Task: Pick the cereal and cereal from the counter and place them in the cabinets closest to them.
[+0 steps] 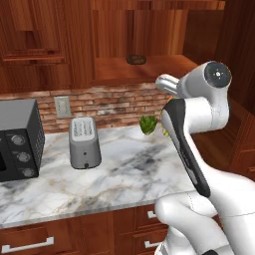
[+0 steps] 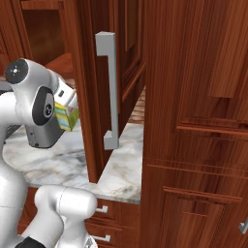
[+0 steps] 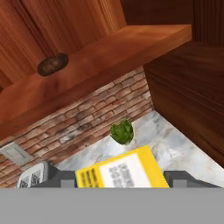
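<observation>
A yellow cereal box [image 3: 118,173] with a white printed panel sits between my gripper's [image 3: 120,180] two dark fingertips, and the gripper is shut on it. From the right base view the same box [image 2: 67,117] shows its green band, held up above the marble counter [image 2: 121,169] beside the arm's wrist. Ahead and above the box is the open wall cabinet with its wooden shelf [image 3: 113,54], which the left base view also shows [image 1: 149,69]. The box itself is mostly hidden behind the arm in the left base view.
A dark round object [image 1: 136,59] lies on the shelf. A leafy green vegetable [image 1: 148,123] stands by the brick wall. A toaster [image 1: 84,142] and a microwave [image 1: 17,139] are on the left. An open cabinet door with a silver handle [image 2: 109,92] stands right of the arm.
</observation>
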Motion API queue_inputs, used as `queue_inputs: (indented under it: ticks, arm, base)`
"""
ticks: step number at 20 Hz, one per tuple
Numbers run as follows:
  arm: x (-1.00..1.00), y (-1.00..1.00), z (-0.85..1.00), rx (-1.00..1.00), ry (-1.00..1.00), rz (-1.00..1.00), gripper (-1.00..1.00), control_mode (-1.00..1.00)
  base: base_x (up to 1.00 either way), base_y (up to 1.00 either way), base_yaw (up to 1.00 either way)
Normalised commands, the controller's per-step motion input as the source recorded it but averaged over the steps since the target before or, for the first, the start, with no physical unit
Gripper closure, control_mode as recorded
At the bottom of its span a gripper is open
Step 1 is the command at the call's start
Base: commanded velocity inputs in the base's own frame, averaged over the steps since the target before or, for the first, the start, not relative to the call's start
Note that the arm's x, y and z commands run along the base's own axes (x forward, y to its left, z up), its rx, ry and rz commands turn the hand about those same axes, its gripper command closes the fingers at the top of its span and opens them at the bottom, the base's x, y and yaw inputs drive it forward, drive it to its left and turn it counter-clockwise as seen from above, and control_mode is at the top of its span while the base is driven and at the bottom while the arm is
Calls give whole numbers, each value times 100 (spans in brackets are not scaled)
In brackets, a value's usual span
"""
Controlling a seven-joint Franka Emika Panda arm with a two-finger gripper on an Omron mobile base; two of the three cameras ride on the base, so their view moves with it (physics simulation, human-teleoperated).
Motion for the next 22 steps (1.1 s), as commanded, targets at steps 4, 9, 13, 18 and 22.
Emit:
queue_inputs:
  ticks: [4, 9, 13, 18, 22]
  arm:
    - [-19, -16, 81, 8, -14, 3, 100, -100]
    - [-20, -12, 78, 6, -15, 2, 100, -100]
    - [-23, -4, 68, 2, -12, 0, 100, -100]
    - [-15, 4, 31, -8, -4, 1, 100, -100]
    - [-1, 14, 2, -18, 1, 1, 100, -100]
  base:
    - [0, 0, 0]
    - [0, 0, 0]
    - [0, 0, 0]
    - [0, 0, 0]
    - [0, 0, 0]
